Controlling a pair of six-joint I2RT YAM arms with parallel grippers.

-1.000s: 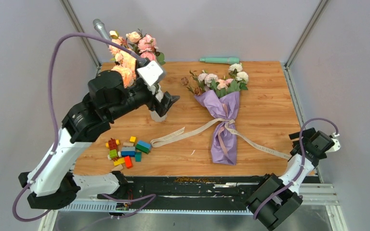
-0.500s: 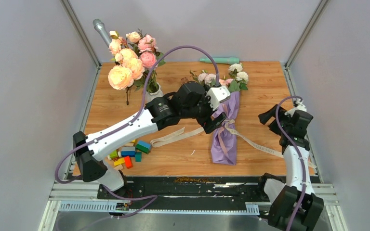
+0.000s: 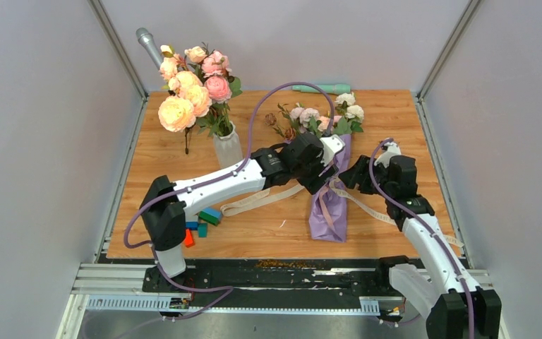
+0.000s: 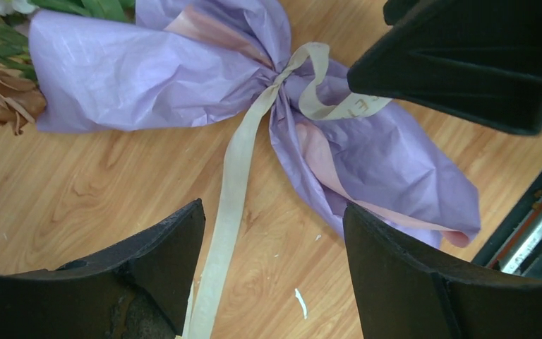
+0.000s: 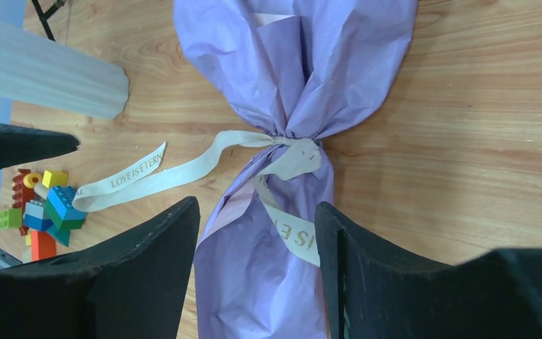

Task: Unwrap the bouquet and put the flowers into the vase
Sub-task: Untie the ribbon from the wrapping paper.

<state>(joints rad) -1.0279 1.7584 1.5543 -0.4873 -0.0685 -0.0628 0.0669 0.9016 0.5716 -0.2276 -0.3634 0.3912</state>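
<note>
The bouquet (image 3: 328,205) lies mid-table in lilac paper, its beige ribbon (image 3: 254,200) still knotted at the waist (image 5: 293,145). Its small white and pink flowers (image 3: 317,116) point to the far side. My left gripper (image 3: 322,176) hovers over the knot, open, with ribbon (image 4: 233,191) and bare wood between its fingers (image 4: 148,275). My right gripper (image 3: 356,173) is close by on the right, open, its fingers (image 5: 388,282) astride the paper's lower part (image 5: 268,282). The ribbed white vase (image 3: 227,150) stands to the left with large blooms in it.
Large peach and pink blooms (image 3: 194,85) fill the vase. Toy bricks (image 3: 201,219) lie near the left arm's base. A teal object (image 3: 321,88) lies at the table's far edge and a grey rod (image 3: 148,44) leans in the far left corner.
My left arm has swung from the vase over to the bouquet's knot. My right arm has come in from the right edge to the bouquet. Both grippers' jaws have narrowed a little.
</note>
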